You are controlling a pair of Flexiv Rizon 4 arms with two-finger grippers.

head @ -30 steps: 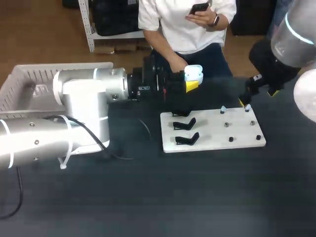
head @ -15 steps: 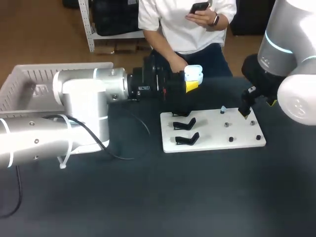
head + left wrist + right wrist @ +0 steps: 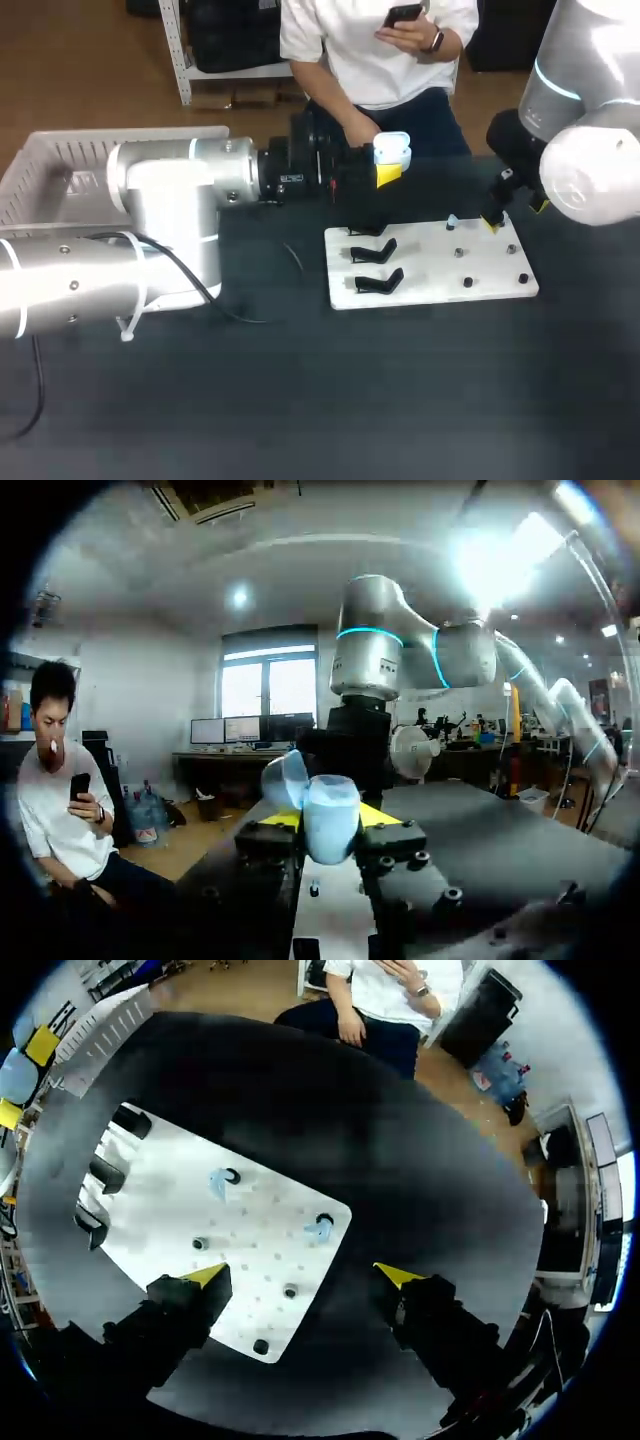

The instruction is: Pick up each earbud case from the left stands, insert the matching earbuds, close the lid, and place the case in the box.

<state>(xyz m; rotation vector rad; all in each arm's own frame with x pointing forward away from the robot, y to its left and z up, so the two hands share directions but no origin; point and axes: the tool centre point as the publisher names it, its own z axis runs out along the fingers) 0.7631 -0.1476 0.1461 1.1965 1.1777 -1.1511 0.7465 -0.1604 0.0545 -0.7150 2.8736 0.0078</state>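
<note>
- My left hand (image 3: pixel 385 172) grips the open earbud case (image 3: pixel 392 150) aloft, ready for filling.
- My right hand (image 3: pixel 302 1275) hangs open over the earbuds (image 3: pixel 218 1182), to pick one.

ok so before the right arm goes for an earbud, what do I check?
1. Earbud case held in left pincer: ok, a finger on each side.
2. Lid open: ok, tipped back.
3. Case interior free for an earbud: cannot tell, hidden.
4. Right pincer open and holding nothing: ok.
5. Earbuds on the white board: ok, two pale blue ones by their pegs.
6. Right pincer lined up on an earbud: not ok, both lie ahead of its fingers, not between them.
</note>
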